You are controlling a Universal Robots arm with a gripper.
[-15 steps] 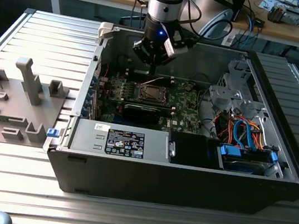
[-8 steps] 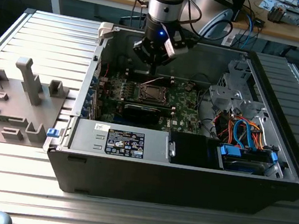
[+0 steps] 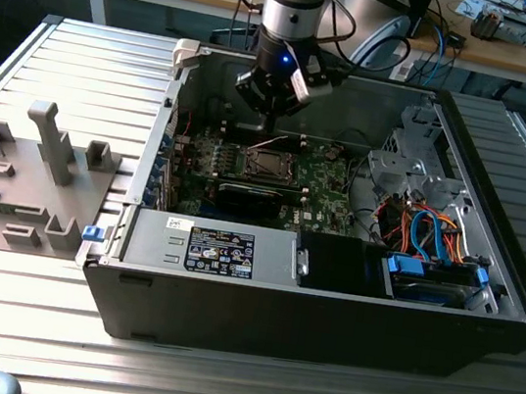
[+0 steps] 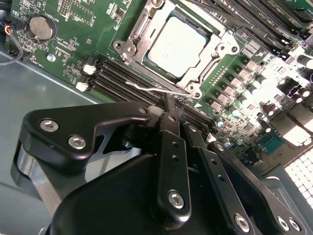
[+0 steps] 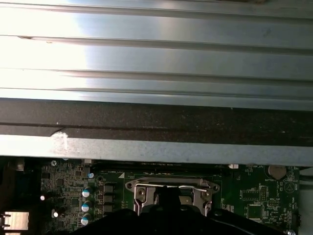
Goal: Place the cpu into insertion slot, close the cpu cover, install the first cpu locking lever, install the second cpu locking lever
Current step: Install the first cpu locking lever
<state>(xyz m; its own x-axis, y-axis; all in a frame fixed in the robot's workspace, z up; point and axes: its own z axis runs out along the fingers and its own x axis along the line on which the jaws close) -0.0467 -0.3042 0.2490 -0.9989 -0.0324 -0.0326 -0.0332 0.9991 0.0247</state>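
The cpu, a dull silver square, lies in the insertion slot on the green motherboard. The cpu cover, a silver metal frame, lies flat around it. A thin wire locking lever slants up and away from the socket edge nearest my fingers; it appears again in the first wrist view as the lever. My gripper is shut, with its black fingertips pressed together beside the middle of that lever and nothing visibly held. In the exterior view the gripper hangs inside the open computer case, just above the socket.
Black memory slots lie between the socket and my fingers. A coin battery sits on the board. The case wall rises close behind. A power supply and cables sit in the case. A grey fixture tray stands outside.
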